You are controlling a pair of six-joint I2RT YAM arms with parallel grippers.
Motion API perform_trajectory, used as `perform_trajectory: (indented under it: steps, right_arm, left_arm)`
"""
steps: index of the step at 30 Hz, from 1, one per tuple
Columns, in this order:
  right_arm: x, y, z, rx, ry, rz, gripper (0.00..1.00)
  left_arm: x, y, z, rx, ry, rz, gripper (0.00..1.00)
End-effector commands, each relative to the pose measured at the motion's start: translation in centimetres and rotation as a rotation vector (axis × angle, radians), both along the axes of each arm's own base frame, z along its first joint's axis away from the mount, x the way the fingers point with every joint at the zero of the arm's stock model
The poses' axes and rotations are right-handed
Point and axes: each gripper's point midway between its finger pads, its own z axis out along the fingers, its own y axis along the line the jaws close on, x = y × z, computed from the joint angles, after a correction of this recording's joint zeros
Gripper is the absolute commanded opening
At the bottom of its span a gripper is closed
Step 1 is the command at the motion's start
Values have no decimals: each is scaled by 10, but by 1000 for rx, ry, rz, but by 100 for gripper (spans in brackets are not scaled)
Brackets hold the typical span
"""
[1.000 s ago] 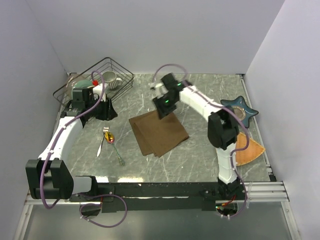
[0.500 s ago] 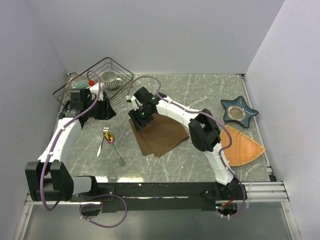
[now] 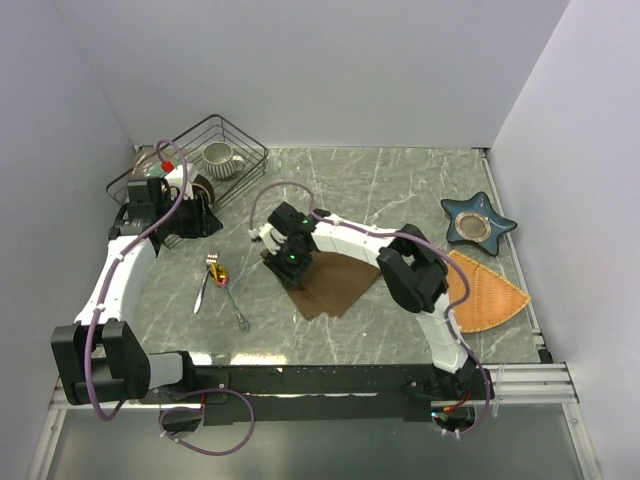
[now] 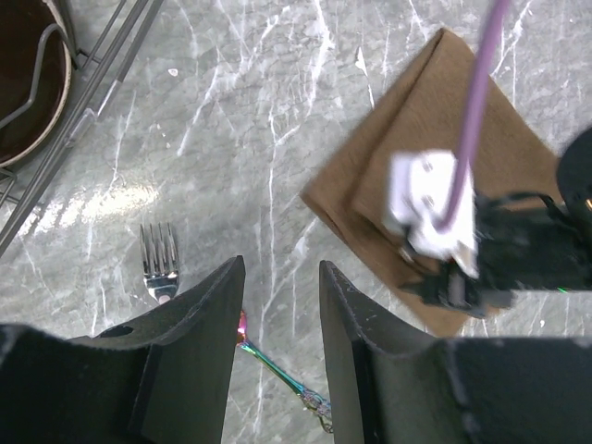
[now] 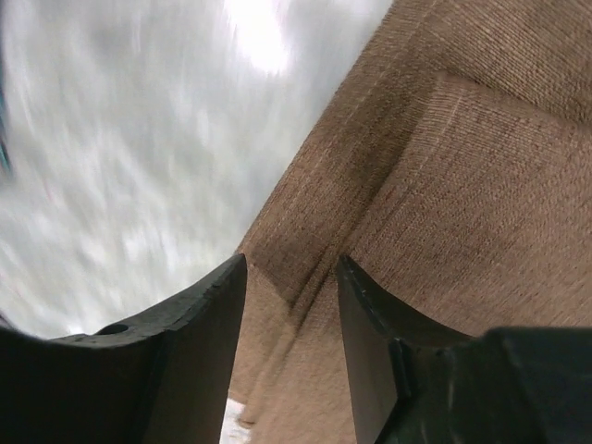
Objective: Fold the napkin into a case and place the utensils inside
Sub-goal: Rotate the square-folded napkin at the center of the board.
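Napkin (image 3: 340, 285): dark-brown cloth, folded over itself in layers, lying flat near the middle of the surface (image 3: 400, 190).
Right hand (image 3: 283, 264): low over the napkin's left corner. In its wrist view the fingers (image 5: 190, 342) stand apart, with a stepped fold edge of the cloth in the gap beneath them. Whether they touch the cloth cannot be told.
Fork (image 3: 204, 288): on the surface left of the napkin and apart from it, tines toward the far side.
Spoon (image 3: 222, 276): just beside the fork, outside the cloth. Its gold-orange bowl is close to the tines, and the handle angles toward the near right.
Basket (image 3: 215, 118): black wire, at the far-left corner, holding a mug (image 3: 221, 157).
Left hand (image 3: 198, 214): raised just in front of the basket, fingers (image 4: 194, 351) apart with nothing between them. Its wrist view looks down on the fork tines, the bare surface and the napkin under the right hand.
Mat (image 3: 490, 300): orange-tan fan, at the near right of the surface.
Dish (image 3: 477, 222): blue, star-shaped, just beyond the mat at the right edge.
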Motion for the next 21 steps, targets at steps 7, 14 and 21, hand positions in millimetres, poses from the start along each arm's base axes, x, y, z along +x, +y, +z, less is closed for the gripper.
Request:
perform_trajectory:
  steps: [7,14,21]
  right_arm:
    - [-75,-121,15,-139,-24,388,50]
    - [-49,-137,92,99,-111,170,54]
    - [-47,-207,87,123,-4,-278,54]
  left_arm:
    - [-9,-11,-1,3,-43,-143,44]
    - [-31,-45,-12,-100,-9,-318,41]
    - [-65,-134,-32,-285,147,-426,35]
